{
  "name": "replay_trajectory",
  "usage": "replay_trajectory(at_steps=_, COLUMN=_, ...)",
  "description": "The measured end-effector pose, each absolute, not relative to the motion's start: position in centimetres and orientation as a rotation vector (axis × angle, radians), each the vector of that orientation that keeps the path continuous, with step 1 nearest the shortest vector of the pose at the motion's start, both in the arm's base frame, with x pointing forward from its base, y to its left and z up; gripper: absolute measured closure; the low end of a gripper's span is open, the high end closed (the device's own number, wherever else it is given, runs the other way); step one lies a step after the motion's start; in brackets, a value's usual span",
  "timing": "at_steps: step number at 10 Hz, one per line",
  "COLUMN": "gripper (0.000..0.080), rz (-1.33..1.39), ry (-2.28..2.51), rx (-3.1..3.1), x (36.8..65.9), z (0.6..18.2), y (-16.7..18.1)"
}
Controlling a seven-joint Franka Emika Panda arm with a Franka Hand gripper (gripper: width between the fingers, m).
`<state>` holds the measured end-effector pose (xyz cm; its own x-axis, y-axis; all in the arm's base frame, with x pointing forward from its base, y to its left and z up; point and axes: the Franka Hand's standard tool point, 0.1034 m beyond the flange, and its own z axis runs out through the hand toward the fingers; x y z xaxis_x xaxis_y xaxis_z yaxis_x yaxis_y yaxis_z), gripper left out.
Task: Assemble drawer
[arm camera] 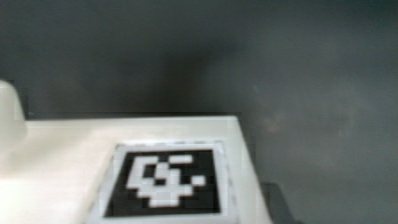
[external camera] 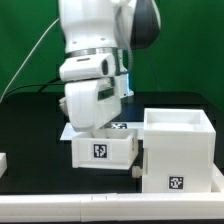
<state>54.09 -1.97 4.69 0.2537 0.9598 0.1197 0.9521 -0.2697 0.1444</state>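
Observation:
A small white open drawer box [external camera: 101,150] with a black-and-white tag on its front is held by my gripper above the black table. Next to it, on the exterior view's right, stands a larger white open box [external camera: 178,150] with a tag low on its front. My gripper [external camera: 98,128] reaches down into the small box from above; its fingertips are hidden behind the box wall. The wrist view shows a white surface with a large tag [arm camera: 164,180] on it and black table beyond; no fingers show there.
A flat white piece with a tag [external camera: 122,127] lies behind the small box. A white part [external camera: 3,160] sits at the exterior view's left edge. A white rail [external camera: 100,208] runs along the table's front. A green wall stands behind.

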Motion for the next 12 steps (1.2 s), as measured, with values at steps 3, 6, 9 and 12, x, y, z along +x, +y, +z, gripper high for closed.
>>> replay_trajectory(at_steps=3, gripper=0.0761, rz=0.239, ry=1.884, rx=2.453, x=54.19, z=4.49, y=-1.84)
replay_trajectory(at_steps=6, gripper=0.0761, rz=0.232, ry=1.920, rx=2.423, x=54.12, z=4.36, y=-1.78)
replay_trajectory(at_steps=9, gripper=0.0761, rz=0.157, ry=2.051, rx=2.308, x=54.22, z=4.67, y=-1.72)
replay_trajectory(at_steps=12, gripper=0.0761, rz=0.110, ry=2.062, rx=2.329, x=53.80, z=4.43, y=-2.09)
